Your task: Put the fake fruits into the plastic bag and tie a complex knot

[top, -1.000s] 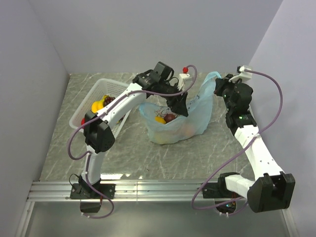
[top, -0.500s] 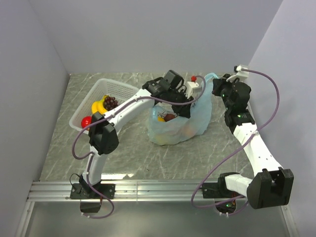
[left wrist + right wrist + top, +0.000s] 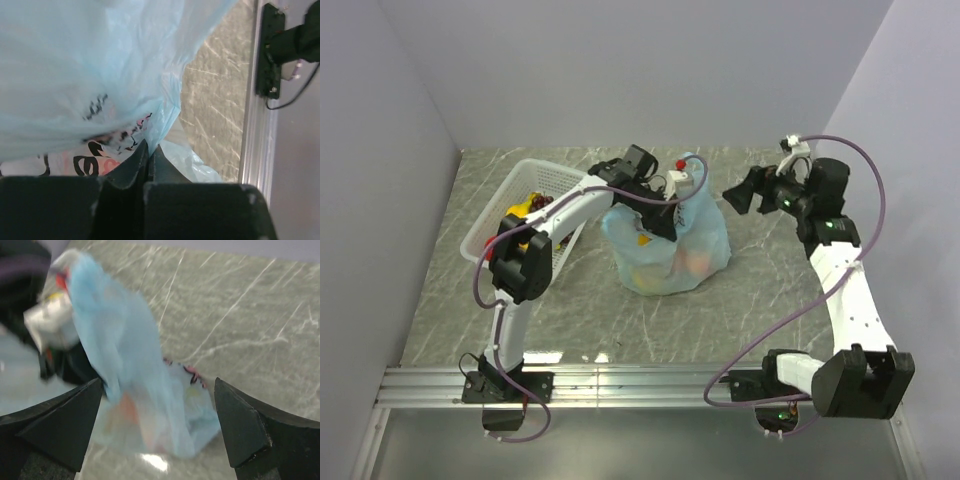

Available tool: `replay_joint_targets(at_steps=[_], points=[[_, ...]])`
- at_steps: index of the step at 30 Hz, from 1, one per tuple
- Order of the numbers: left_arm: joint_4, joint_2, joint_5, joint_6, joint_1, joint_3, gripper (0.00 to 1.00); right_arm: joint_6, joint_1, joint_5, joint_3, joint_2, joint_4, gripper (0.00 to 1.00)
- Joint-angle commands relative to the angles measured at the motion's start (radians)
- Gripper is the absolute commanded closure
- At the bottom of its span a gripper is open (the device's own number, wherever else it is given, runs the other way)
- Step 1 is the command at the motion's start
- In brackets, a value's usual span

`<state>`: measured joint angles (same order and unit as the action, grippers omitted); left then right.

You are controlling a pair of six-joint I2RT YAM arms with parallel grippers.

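The light-blue plastic bag (image 3: 705, 245) stands on the table's middle, its top bunched upward beside my left wrist. Through its film show fake fruits: a yellow one (image 3: 642, 240) and an orange-pink one (image 3: 695, 262). My left gripper (image 3: 660, 215) is over the bag's left side, shut on the bag's film (image 3: 167, 107); its tips (image 3: 149, 146) meet at the film's edge. My right gripper (image 3: 732, 195) hangs open right of the bag, apart from it. In the right wrist view the bag (image 3: 117, 335) lies beyond that open gripper (image 3: 159, 385). The knot is out of view.
A white latticed basket (image 3: 555, 178) at the left holds a yellow banana (image 3: 517, 210) and dark grapes (image 3: 536, 201). Walls close in the grey marbled table (image 3: 770, 290) at the back and both sides. A metal rail (image 3: 640, 385) runs along the near edge.
My right gripper opened, let go of the bag's handle and moved slightly to the left. My left gripper shut on the bag's film and shifted left; the bag's top gathered upward.
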<state>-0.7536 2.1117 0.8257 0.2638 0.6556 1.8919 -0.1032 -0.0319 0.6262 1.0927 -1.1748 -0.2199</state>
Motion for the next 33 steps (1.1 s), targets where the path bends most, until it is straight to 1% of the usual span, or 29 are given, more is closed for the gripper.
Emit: replay_joint_targets(at_steps=[1, 2, 3, 4, 5, 6, 7, 8, 9, 10, 13, 16, 17, 18, 19, 21, 22, 24, 25, 27, 28, 31, 32, 33], points=[[-0.047, -0.061, 0.179, 0.129, -0.028, 0.027, 0.97, 0.171, -0.062, 0.291, 0.009, 0.084, -0.183, 0.00], [-0.059, -0.059, 0.196, 0.135, -0.031, 0.035, 0.96, 0.206, -0.062, 0.337, 0.007, 0.086, -0.214, 0.00], [-0.073, -0.059, 0.211, 0.161, -0.033, 0.041, 0.96, 0.239, -0.062, 0.349, 0.003, 0.083, -0.255, 0.00], [-0.079, -0.055, 0.229, 0.166, -0.031, 0.048, 0.96, 0.284, -0.062, 0.355, -0.026, 0.078, -0.253, 0.00], [-0.078, -0.055, 0.243, 0.166, -0.031, 0.050, 0.96, 0.293, -0.062, 0.345, -0.051, 0.076, -0.234, 0.00], [-0.087, -0.055, 0.256, 0.175, -0.033, 0.052, 0.96, 0.293, -0.062, 0.324, -0.078, 0.072, -0.161, 0.00], [-0.096, -0.052, 0.260, 0.179, -0.031, 0.056, 0.96, 0.286, -0.060, 0.305, -0.129, 0.054, -0.118, 0.00], [-0.105, -0.047, 0.274, 0.183, -0.031, 0.064, 0.97, 0.289, -0.057, 0.291, -0.145, 0.035, -0.089, 0.01], [-0.116, -0.045, 0.283, 0.193, -0.033, 0.068, 0.98, 0.287, -0.056, 0.270, -0.155, 0.014, -0.063, 0.01], [-0.150, -0.042, 0.286, 0.202, -0.033, 0.079, 0.99, 0.296, -0.046, 0.268, -0.162, -0.043, -0.032, 0.03], [-0.170, -0.056, 0.306, 0.203, -0.033, 0.067, 1.00, 0.281, -0.030, 0.270, -0.166, -0.117, 0.022, 0.05], [-0.109, -0.114, 0.296, 0.152, -0.033, 0.017, 1.00, 0.249, 0.015, 0.300, -0.195, -0.135, 0.077, 0.07], [-0.099, -0.124, 0.296, 0.134, -0.031, 0.009, 1.00, 0.244, 0.059, 0.299, -0.203, -0.135, 0.086, 0.10], [-0.098, -0.130, 0.291, 0.124, -0.030, 0.007, 1.00, 0.246, 0.076, 0.297, -0.214, -0.135, 0.091, 0.21], [-0.110, -0.136, 0.285, 0.118, -0.030, 0.027, 1.00, 0.244, 0.096, 0.308, -0.214, -0.134, 0.080, 0.52], [-0.147, -0.137, 0.271, 0.115, -0.031, 0.065, 1.00, 0.217, 0.115, 0.349, -0.209, -0.128, 0.047, 0.77], [-0.176, -0.143, 0.264, 0.121, -0.030, 0.106, 1.00, 0.168, 0.115, 0.368, -0.209, -0.105, 0.033, 1.00], [-0.176, -0.163, 0.237, 0.088, -0.031, 0.113, 1.00, 0.108, 0.113, 0.354, -0.240, -0.060, 0.019, 1.00], [-0.161, -0.198, 0.208, 0.072, -0.031, 0.078, 1.00, 0.044, 0.109, 0.336, -0.252, -0.005, 0.020, 1.00], [-0.087, -0.240, 0.191, 0.036, -0.030, 0.011, 1.00, -0.027, 0.092, 0.314, -0.292, 0.062, 0.024, 1.00], [-0.057, -0.277, 0.181, 0.016, -0.030, -0.063, 1.00, -0.039, 0.089, 0.307, -0.300, 0.075, 0.019, 1.00], [0.063, -0.306, 0.159, -0.043, -0.028, -0.189, 1.00, -0.049, 0.081, 0.277, -0.323, 0.067, -0.004, 1.00], [0.089, -0.308, 0.124, -0.075, -0.028, -0.212, 1.00, -0.044, 0.079, 0.262, -0.329, 0.058, -0.004, 1.00], [0.161, -0.309, 0.095, -0.095, -0.028, -0.235, 1.00, -0.033, 0.076, 0.250, -0.341, 0.032, -0.001, 1.00]])
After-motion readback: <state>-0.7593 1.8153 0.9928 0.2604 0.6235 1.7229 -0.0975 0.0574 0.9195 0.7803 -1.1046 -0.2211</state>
